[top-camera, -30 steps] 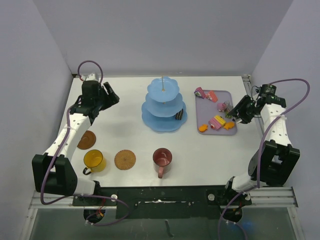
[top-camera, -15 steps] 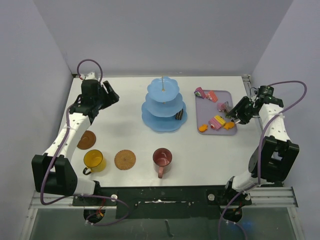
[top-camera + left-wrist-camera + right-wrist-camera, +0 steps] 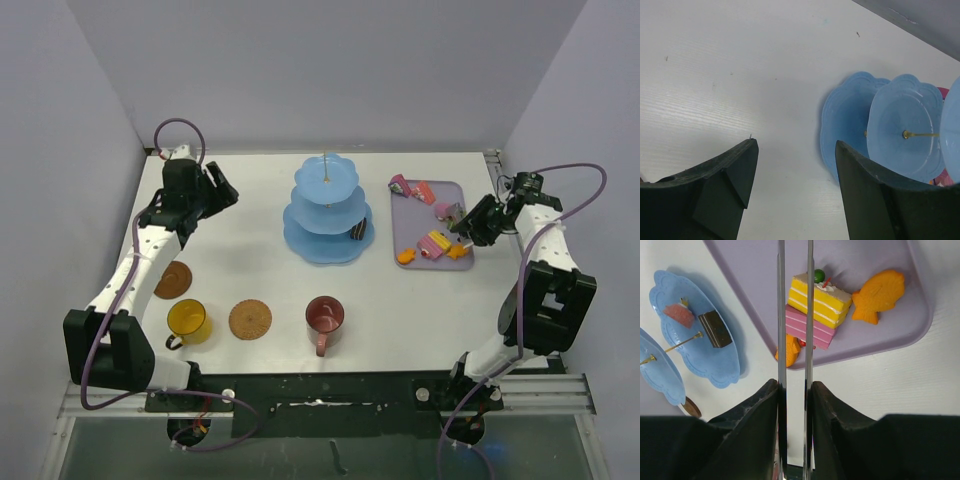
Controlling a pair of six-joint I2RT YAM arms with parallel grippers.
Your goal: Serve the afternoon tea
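Clamped shut, the right end effector [image 3: 794, 385] pinches the thin metal tongs [image 3: 781, 315]. Their two blades run side by side with a narrow gap between them. On my wrist view they cross the near edge of the lilac tray [image 3: 865, 255] and pass over the left end of the yellow cake [image 3: 817, 297]. That cake lies beside the pink cake [image 3: 807, 330]. One orange fish pastry [image 3: 879, 294] lies just beside them on the tray, and a second orange pastry [image 3: 789, 351] sits at the tray's edge under the blades.

My left end effector [image 3: 795, 155] is spread wide, gripping nothing, and hangs above bare tabletop [image 3: 250, 240] well left of the light-blue stand [image 3: 328, 215]. A dark brown cake [image 3: 357, 232] rests on the stand's bottom tier.

Near the arm bases, the yellow mug [image 3: 187, 320] and dark-red mug [image 3: 325, 315] stand directly on the tabletop. One brown coaster [image 3: 250, 319] lies between them, and the other coaster [image 3: 174, 280] lies just behind the yellow mug.
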